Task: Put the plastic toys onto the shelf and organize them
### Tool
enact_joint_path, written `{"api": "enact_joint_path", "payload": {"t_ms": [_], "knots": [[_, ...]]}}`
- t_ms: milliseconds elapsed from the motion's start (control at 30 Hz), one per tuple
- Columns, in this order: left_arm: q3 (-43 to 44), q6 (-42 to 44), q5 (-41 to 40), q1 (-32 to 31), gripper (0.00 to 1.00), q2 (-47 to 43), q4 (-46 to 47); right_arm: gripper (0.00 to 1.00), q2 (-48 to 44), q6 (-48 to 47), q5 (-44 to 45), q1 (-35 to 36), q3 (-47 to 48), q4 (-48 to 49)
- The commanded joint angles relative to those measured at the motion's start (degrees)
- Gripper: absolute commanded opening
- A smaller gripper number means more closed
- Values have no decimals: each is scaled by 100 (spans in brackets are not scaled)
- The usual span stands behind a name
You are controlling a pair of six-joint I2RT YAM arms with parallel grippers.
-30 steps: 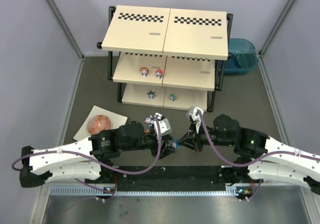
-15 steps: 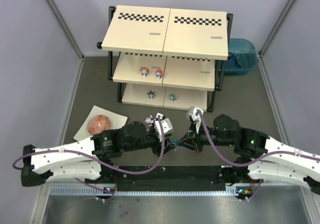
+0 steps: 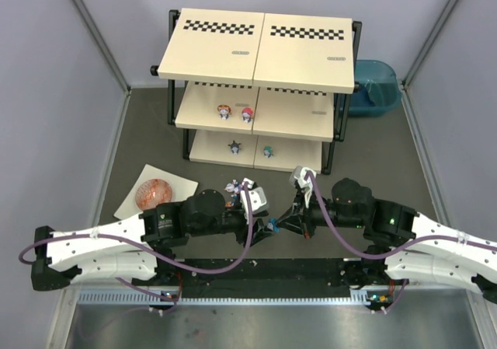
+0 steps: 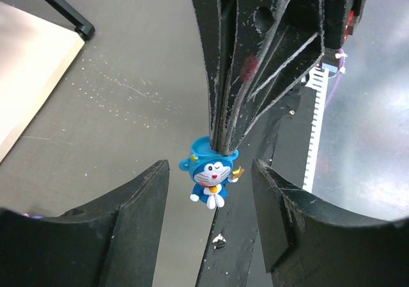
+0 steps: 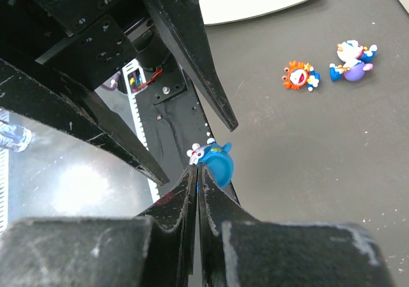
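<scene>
My right gripper (image 5: 198,167) is shut on the top of a blue winking cat figurine (image 5: 218,161) and holds it above the table's near edge. My left gripper (image 4: 209,172) is open, with its jaws on either side of that figurine (image 4: 212,179) and not touching it. The two grippers meet in the top view (image 3: 272,225). An orange-headed toy (image 5: 299,77) and a purple-and-white toy (image 5: 350,62) lie on the table. The shelf (image 3: 256,46) holds two toys on its middle board (image 3: 224,112) and two on its bottom board (image 3: 267,151).
A round orange-pink disc (image 3: 153,193) lies on a white sheet (image 3: 175,184) at the left. A blue tub (image 3: 374,86) stands behind the shelf at the right. Grey walls close in both sides. A black rail (image 3: 264,271) runs along the near edge.
My left gripper has edged in so its open jaws bracket the blue figurine. The right gripper has kept hold of it and barely moved.
</scene>
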Motion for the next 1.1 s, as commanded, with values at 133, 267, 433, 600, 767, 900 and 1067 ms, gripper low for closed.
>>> {"api": "enact_joint_path", "payload": {"t_ms": [133,267,433,600,767,900,1067], "knots": [[8,103,193,-41,60,104,370,0,-110,61,-101,-47,149,219],[8,121,167,-49,60,175,370,0,-154,87,-110,-38,141,228],[8,200,114,-49,59,236,370,0,-172,87,-145,-47,149,219],[26,200,96,-58,59,280,379,0,-154,105,-198,-38,123,272],[44,226,52,-58,59,350,423,0,-119,123,-251,-39,97,377],[44,244,35,-49,58,403,423,0,-119,140,-268,-47,105,404],[35,244,-18,-49,55,403,414,0,-93,131,-295,-47,105,413]]}}
